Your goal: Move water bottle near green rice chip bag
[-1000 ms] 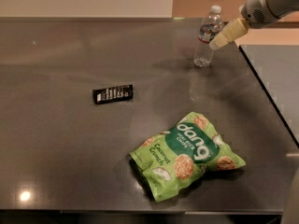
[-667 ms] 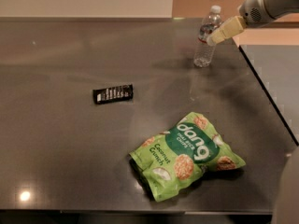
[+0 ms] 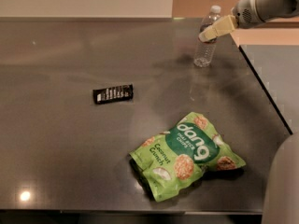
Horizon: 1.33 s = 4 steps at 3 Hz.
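Observation:
The water bottle (image 3: 204, 55) stands upright at the far right of the dark table, clear with a white cap. My gripper (image 3: 211, 33) reaches in from the upper right and lies across the bottle's upper part at label height. The green rice chip bag (image 3: 187, 153) lies flat near the table's front right, well in front of the bottle, with its white "dang" lettering facing up.
A small black wrapper (image 3: 113, 94) lies left of the table's middle. The dark table (image 3: 56, 139) ends in a right edge that runs diagonally just past the bottle and bag. Part of my grey body (image 3: 282, 185) shows at the lower right.
My gripper has moved left, from beside the bottle to across its upper part. The bottle, bag and wrapper have not moved.

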Each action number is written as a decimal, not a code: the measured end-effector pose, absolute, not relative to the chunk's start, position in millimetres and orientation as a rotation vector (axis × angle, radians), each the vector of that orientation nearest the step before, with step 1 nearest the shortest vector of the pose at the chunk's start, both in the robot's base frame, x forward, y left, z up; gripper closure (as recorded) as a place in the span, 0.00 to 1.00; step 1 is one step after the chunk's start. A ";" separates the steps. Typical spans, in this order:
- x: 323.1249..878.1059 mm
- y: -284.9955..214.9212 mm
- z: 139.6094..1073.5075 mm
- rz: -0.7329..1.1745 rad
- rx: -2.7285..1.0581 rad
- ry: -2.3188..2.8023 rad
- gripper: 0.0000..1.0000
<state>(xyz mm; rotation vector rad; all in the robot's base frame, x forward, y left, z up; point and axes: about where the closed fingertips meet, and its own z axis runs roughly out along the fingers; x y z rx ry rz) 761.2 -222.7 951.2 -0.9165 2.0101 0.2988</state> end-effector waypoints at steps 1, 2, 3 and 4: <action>767.1 -218.1 949.2 0.334 -0.881 2.001 0.18; 766.6 -214.3 948.2 0.366 -0.867 1.998 0.41; 762.2 -211.1 951.4 0.390 -0.866 1.984 0.64; 749.2 -207.6 958.8 0.418 -0.886 1.967 0.87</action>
